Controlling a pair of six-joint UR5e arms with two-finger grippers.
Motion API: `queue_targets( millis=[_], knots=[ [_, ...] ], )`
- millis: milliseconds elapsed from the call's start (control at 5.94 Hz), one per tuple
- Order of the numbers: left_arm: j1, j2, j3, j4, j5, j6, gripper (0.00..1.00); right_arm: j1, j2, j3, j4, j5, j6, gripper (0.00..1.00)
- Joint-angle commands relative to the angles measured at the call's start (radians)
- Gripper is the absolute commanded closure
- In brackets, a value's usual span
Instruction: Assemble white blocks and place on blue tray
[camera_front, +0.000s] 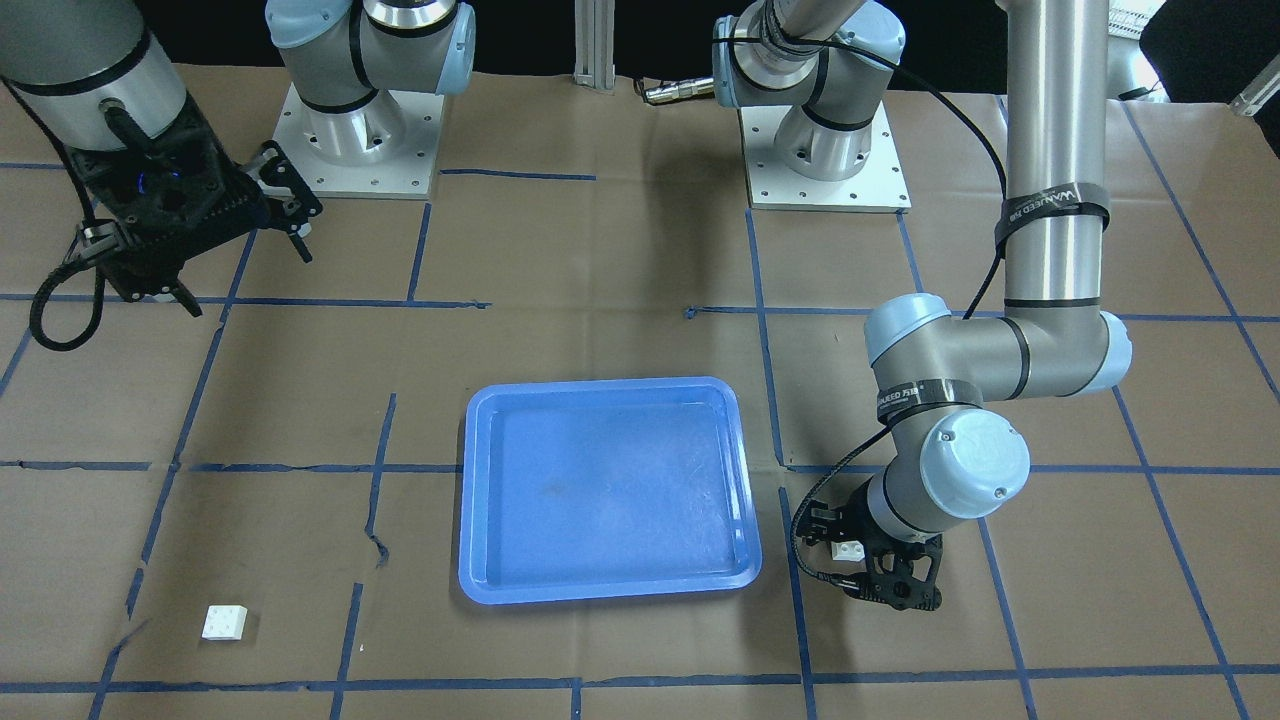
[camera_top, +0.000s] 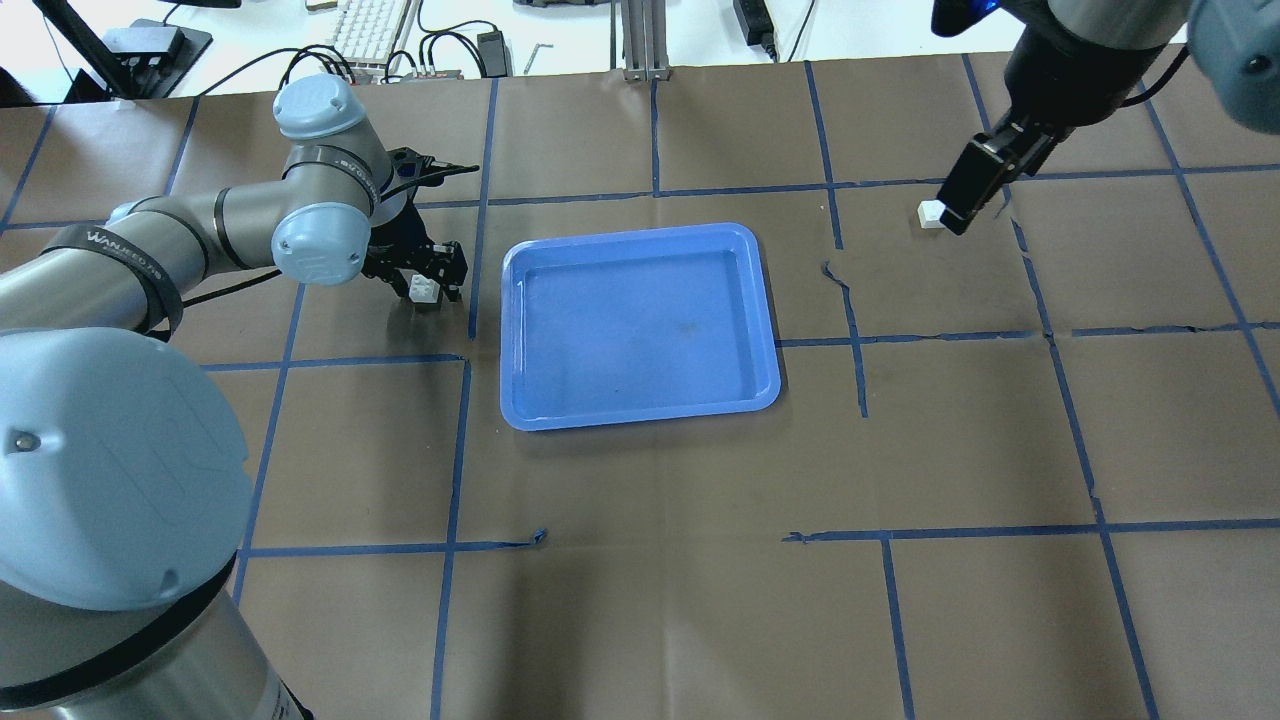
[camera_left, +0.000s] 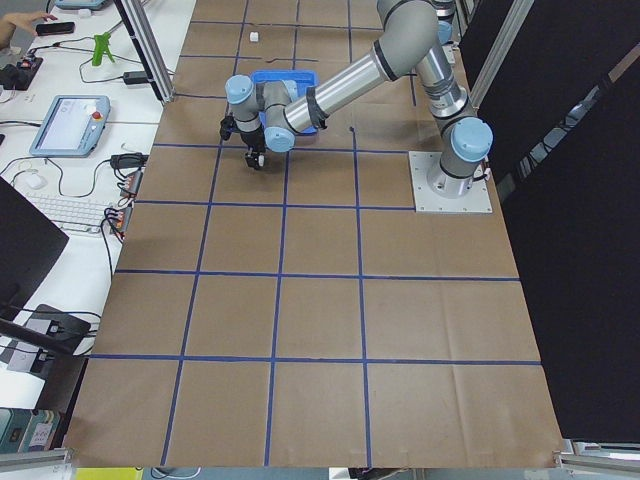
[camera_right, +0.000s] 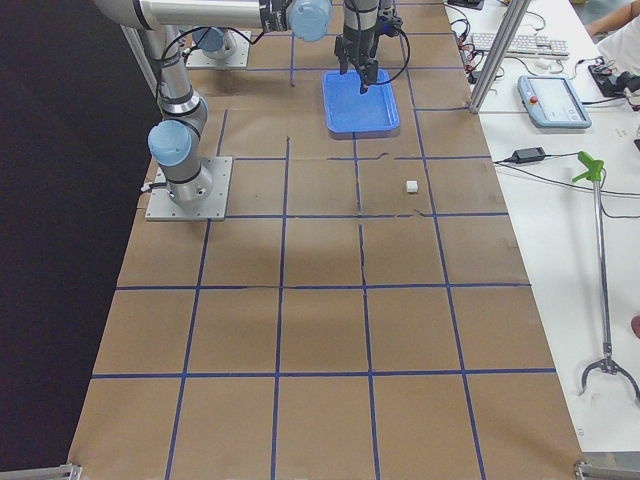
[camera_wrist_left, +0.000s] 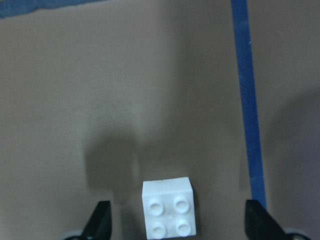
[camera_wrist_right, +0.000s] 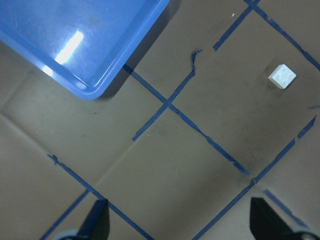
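Observation:
One white block lies studs up on the brown paper between the open fingers of my left gripper. In the overhead view this gripper is low over that block, just left of the blue tray. The second white block lies alone at the far right, also seen in the front view and the right wrist view. My right gripper is open and empty, held high above the table, apart from that block. The tray holds nothing.
Blue tape lines form a grid on the brown paper. The two arm bases stand on the robot's side. A monitor, keyboard and cables lie beyond the table's far edge.

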Motion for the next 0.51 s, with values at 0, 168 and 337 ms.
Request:
queue_targets(
  millis=[0, 168, 337],
  knots=[
    [0.0, 0.02, 0.012, -0.005, 0.003, 0.008, 0.93, -0.082, 0.048, -0.012, -0.015, -0.006, -0.519, 0.0],
    [-0.005, 0.04, 0.032, 0.003, 0.001, 0.026, 0.94, -0.104, 0.066, -0.01, -0.091, -0.008, -0.791, 0.0],
    [-0.041, 0.075, 0.03, 0.001, -0.003, 0.087, 0.94, -0.134, 0.094, -0.01, -0.135, 0.001, -0.964, 0.0]
  ],
)
